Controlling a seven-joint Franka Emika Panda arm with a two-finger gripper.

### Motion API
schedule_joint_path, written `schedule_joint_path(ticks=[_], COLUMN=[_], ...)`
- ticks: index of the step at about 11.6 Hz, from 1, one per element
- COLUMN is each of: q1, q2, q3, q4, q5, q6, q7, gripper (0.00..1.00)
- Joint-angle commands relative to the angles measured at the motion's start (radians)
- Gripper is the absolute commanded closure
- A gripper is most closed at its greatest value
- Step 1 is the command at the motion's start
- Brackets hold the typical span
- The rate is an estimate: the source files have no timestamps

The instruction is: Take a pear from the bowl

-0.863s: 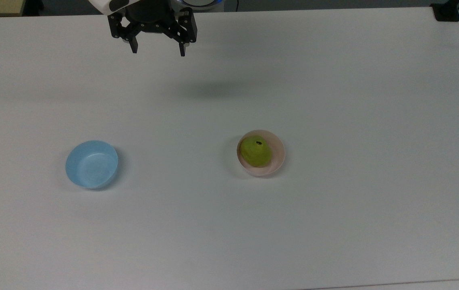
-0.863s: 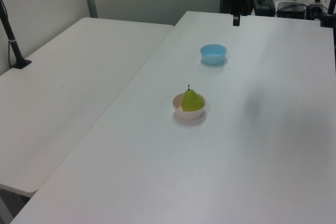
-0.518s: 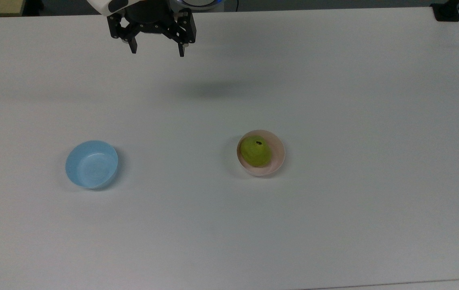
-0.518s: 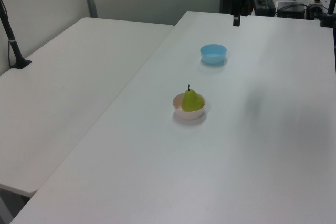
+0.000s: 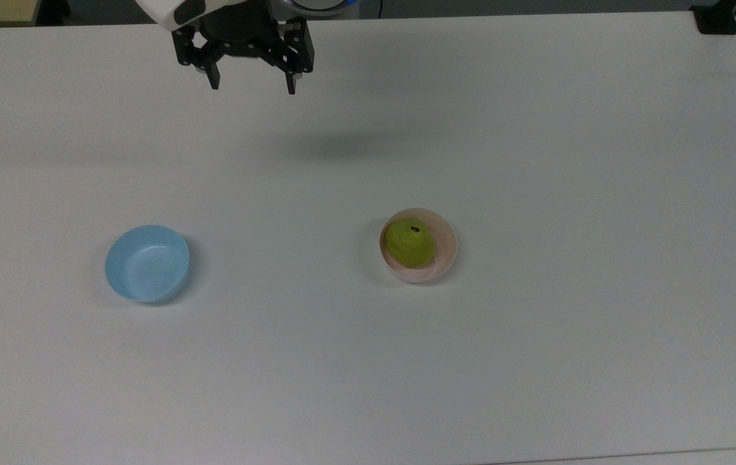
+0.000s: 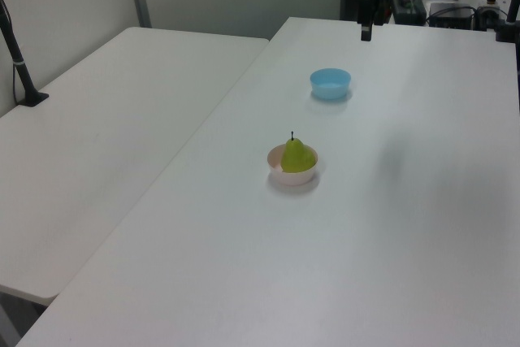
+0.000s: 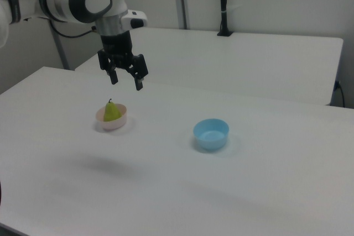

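Since the earlier frames we see hardly any shift: our black two-finger gripper has stayed practically in place at the top view's upper edge, with its soft shadow on the table barely displaced, while everything on the table has kept its place. We hold the gripper in the air with its fingers spread wide apart and nothing between them; in the right view it hangs above the white table, up and a little to the right view's right of the fruit, clear of it. The small rounded yellow-green pear with its short dark stem sits upright inside the small round pale pink plastic bowl, leaning toward the top view's left side of the bowl, and we are not touching it. In the left view the pear stands well above the pink bowl's rim, stem pointing up. A light blue round plastic bowl stands well apart from the pink one, toward the top view's left, with nothing in it. In the right view a second white table stands behind ours.
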Motion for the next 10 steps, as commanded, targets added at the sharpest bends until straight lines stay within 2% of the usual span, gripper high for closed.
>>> schedule_joint_path(ticks=[1, 3, 6, 10], q1=[0.091, 0.171, 0.261, 0.303], q2=[0.057, 0.115, 0.207, 0.349], q3=[-0.008, -0.008, -0.009, -0.009], q4=[0.013, 0.031, 0.091, 0.107], q5=[0.018, 0.058, 0.076, 0.070], q6=[0.133, 0.212, 0.230, 0.361], q7=[-0.006, 0.010, 0.060, 0.079], gripper=[0.00, 0.00, 0.00, 0.00])
